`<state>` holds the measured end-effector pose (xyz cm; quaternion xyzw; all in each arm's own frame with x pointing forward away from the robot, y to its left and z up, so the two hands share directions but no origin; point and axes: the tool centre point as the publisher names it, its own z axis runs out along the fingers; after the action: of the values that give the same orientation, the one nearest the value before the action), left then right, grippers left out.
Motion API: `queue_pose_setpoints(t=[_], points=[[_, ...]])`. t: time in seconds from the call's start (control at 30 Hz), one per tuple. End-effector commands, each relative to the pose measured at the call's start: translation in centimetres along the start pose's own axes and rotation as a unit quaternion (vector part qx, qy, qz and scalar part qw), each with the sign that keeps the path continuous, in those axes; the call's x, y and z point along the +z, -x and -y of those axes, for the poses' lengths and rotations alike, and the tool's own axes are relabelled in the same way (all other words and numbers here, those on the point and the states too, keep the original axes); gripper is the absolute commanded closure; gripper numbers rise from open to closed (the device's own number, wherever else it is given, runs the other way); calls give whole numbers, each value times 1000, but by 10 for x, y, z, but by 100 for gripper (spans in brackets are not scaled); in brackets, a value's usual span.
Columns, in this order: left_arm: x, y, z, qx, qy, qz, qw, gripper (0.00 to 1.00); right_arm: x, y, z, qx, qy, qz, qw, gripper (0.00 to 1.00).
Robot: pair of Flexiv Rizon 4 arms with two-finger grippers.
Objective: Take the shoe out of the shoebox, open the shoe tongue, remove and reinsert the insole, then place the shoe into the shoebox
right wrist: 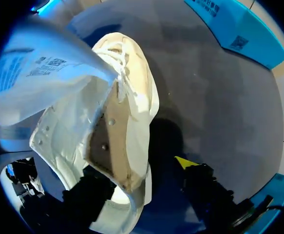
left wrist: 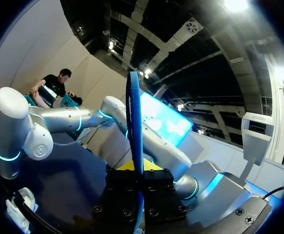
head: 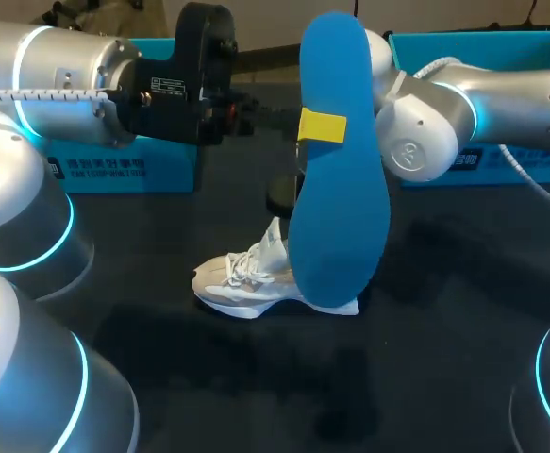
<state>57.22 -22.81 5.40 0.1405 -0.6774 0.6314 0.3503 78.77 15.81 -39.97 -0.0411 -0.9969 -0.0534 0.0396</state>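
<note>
In the head view, cannot see the heel half of the shoe (head: pixel 240 280): lost behind the upright insole (head: pixel 341 189). Cannot follow the right arm (head: pixel 510 94) past its wrist either, blocked by the same insole. Can find only one yellow fingertip (head: pixel 324 127) of the left gripper (head: pixel 319 125), clamped on the insole; cannot see its partner behind. Cannot see the top of the blue box (head: pixel 124 172), covered by the left arm (head: pixel 67 75). In the left wrist view, can catch just a scrap of the shoe at the black rim. In the right wrist view, cannot read the small print on the tongue (right wrist: pixel 39 73).
</note>
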Motion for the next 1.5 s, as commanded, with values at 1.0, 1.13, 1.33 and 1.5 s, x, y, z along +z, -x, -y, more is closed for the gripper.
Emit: queue_pose_setpoints(t=[1.0, 1.13, 1.33, 1.5], points=[[1, 1, -1, 0, -1, 0, 1000, 100, -33, -31, 12, 259, 78, -26, 962, 100], [1, 1, -1, 0, -1, 0, 1000, 100, -35, -41, 16, 328, 94, -13, 940, 100], [1, 1, -1, 0, -1, 0, 1000, 100, -37, -48, 19, 406, 124, 7, 905, 100], [1, 1, -1, 0, -1, 0, 1000, 100, -39, -53, 22, 457, 146, 26, 877, 100]])
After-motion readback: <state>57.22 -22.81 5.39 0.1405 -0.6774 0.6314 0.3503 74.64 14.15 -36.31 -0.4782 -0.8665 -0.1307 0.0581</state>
